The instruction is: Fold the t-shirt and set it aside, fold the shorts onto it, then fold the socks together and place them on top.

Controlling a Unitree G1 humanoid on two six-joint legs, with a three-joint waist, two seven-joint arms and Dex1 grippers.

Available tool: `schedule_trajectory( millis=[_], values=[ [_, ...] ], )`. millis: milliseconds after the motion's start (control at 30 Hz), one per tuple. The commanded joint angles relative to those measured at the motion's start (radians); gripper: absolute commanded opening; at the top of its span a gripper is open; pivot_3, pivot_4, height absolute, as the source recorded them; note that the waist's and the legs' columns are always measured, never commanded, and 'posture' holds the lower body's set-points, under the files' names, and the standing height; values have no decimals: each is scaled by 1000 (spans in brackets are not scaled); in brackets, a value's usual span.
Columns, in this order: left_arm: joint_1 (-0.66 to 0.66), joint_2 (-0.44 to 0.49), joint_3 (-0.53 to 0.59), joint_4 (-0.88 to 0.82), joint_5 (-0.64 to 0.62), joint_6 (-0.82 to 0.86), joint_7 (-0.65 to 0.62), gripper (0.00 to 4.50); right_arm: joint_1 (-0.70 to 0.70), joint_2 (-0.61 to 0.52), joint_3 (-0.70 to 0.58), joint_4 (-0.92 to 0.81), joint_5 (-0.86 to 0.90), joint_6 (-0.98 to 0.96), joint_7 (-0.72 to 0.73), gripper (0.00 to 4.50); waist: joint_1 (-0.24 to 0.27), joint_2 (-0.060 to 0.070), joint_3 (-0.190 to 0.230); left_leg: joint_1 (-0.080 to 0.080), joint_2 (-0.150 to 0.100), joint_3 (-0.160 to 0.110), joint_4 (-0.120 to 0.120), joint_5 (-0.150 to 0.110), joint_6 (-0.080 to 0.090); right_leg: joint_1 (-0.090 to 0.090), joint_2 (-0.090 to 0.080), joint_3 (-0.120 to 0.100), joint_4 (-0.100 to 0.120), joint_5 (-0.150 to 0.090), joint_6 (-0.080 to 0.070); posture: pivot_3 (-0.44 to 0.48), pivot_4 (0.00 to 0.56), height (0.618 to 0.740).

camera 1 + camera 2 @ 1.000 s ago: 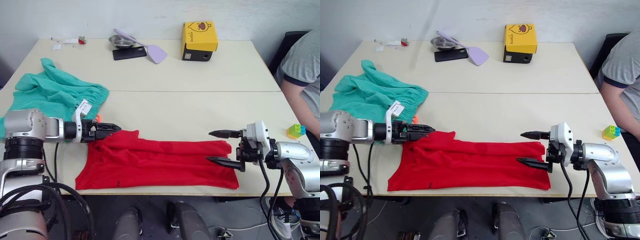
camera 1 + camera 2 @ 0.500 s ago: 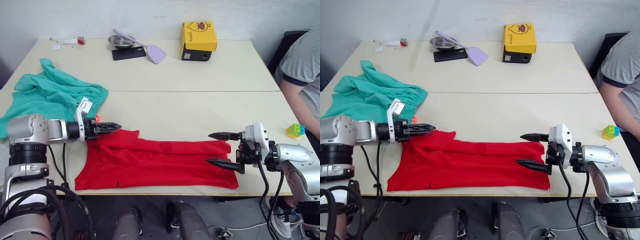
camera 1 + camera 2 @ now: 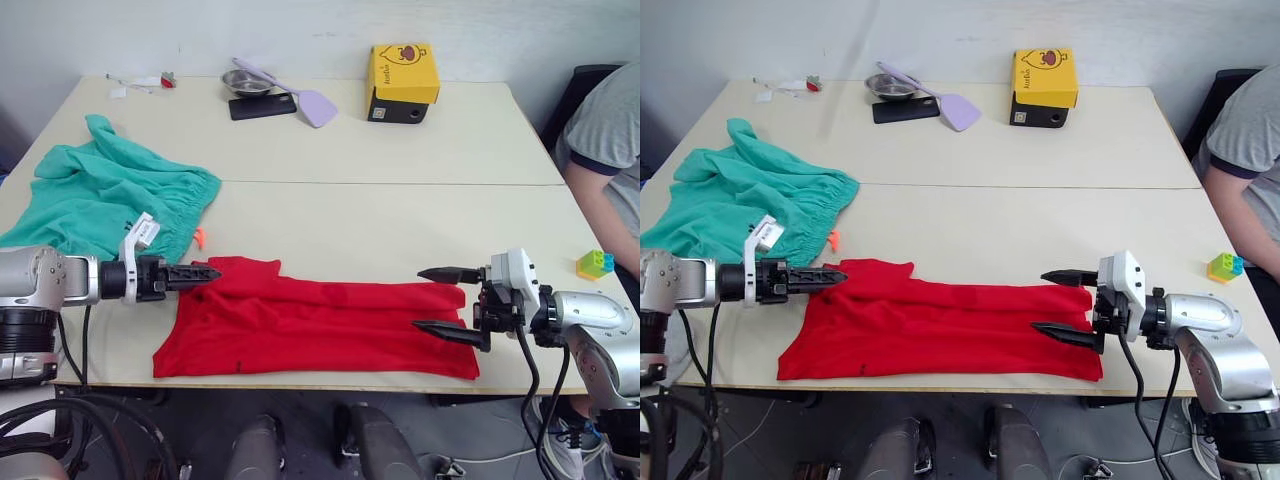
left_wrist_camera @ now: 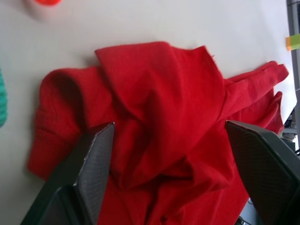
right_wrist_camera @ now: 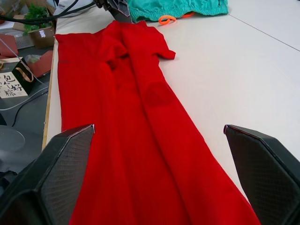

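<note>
Closest to the robot, the t-shirt [image 3: 320,325] lies flat along the front edge of the surface [image 3: 400,220], folded into a long red strip running left to right, with a short sleeve bunched up at its left end.

The right pincer [image 3: 445,302] sits at the shirt's right end with its fingers spread wide, one above the fabric's far edge and one over the cloth nearer the front. It's got hold of nothing. From the right wrist view the red strip just stretches away between the two open fingers.

The left pincer [image 3: 198,272] points at the shirt's left end, right at the sleeve and collar corner. In the head views its fingers look close together, but the left wrist view shows them set apart with the rumpled red fabric lying between, not pinched, so it's open and empty.

Just behind the left arm, the shorts [image 3: 110,195] are heaped loosely on the left side, with the orange drawstring [image 3: 199,238] poking out near the shirt's corner.

Off to the right edge there's a small toy block [image 3: 593,262], and a person's arm [image 3: 590,190] in a grey sleeve.

Way at the back: a yellow box [image 3: 402,80], a phone [image 3: 259,106], a metal bowl [image 3: 243,81] and a lilac spatula [image 3: 300,95].
</note>
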Motion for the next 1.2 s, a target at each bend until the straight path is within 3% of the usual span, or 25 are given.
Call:
schedule_trajectory(
  millis=[33, 467, 567, 767, 867, 1033, 1200],
  values=[
    [-33, -11, 8, 4, -9, 18, 8, 3765, -16, -5, -11, -15, 9, -6, -4, 4500, 0, 0, 0, 0, 0, 0, 0, 0, 0, 0, 0, 0, 0, 0, 0, 0, 150, 740],
    [-158, -109, -19, 134, 26, -16, 43, 3765, -25, 4, 5, -1, 2, -16, -15, 4500, 0, 0, 0, 0, 0, 0, 1, 0, 0, 0, 0, 0, 0, 0, 0, 0, 150, 740],
    [-172, -126, -17, 146, 31, -36, 46, 3133, -23, 5, 6, 5, -1, -23, -12, 4500, -1, 0, 0, 0, 0, 0, 0, 0, 0, 0, 0, 0, 0, 0, 0, 0, 150, 740],
    [-126, -131, 1, 118, 34, -133, 24, 1149, 12, 1, -18, 6, -1, -27, -27, 4500, -1, 0, 0, 0, 0, 0, 0, 0, -1, 0, 1, 0, 0, 0, 0, 0, 150, 740],
    [-76, -143, 45, 76, 20, -272, -19, 164, 24, 2, -31, 6, -1, -39, -38, 4500, -3, 0, 0, 0, 0, 1, 0, 0, -1, 0, 1, 0, 0, 0, 0, 0, 150, 740],
    [70, -122, 83, -94, 7, -547, -203, 52, 33, -8, -30, 14, 1, -55, -27, 4500, -2, 0, 0, 0, 1, 1, 0, 0, -1, 0, 0, 0, 0, 0, 0, 0, 150, 740],
    [215, -72, 52, -199, 91, -858, -358, 52, 46, -12, -43, 37, -6, -71, -29, 4500, -3, 0, 0, 0, 0, 0, 0, 0, -1, 0, 0, 0, 0, 0, 0, 0, 150, 740]
  ],
)
